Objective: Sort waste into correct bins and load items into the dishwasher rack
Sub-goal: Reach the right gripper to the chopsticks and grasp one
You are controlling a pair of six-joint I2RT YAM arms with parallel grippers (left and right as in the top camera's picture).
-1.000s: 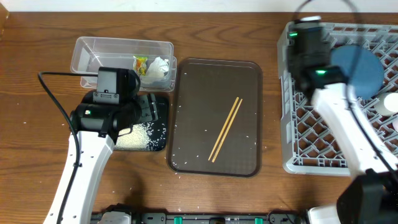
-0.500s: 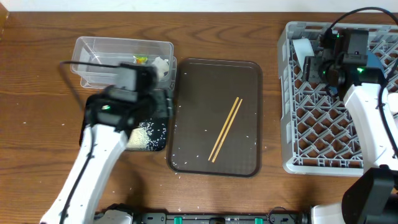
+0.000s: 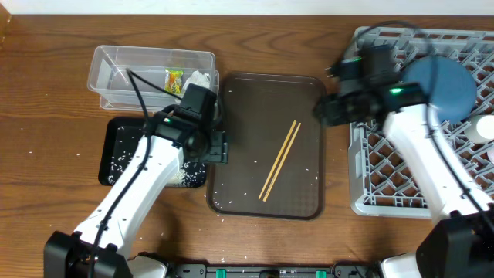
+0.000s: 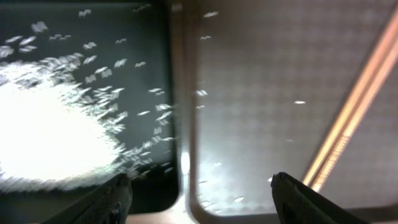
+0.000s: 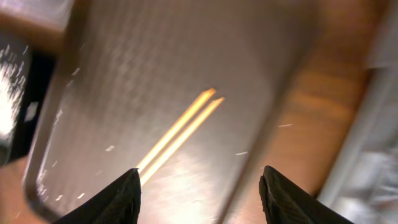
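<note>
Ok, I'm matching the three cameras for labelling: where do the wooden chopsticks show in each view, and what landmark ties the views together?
Overhead: the chopsticks lie diagonally, right of centre on the brown serving tray.
Left wrist: chopsticks are a blurred pale strip slanting along the right edge.
Right wrist: chopsticks are mid-frame, slanting from upper right to lower left.
Shared landmark: the brown serving tray lies under them in every view.
</note>
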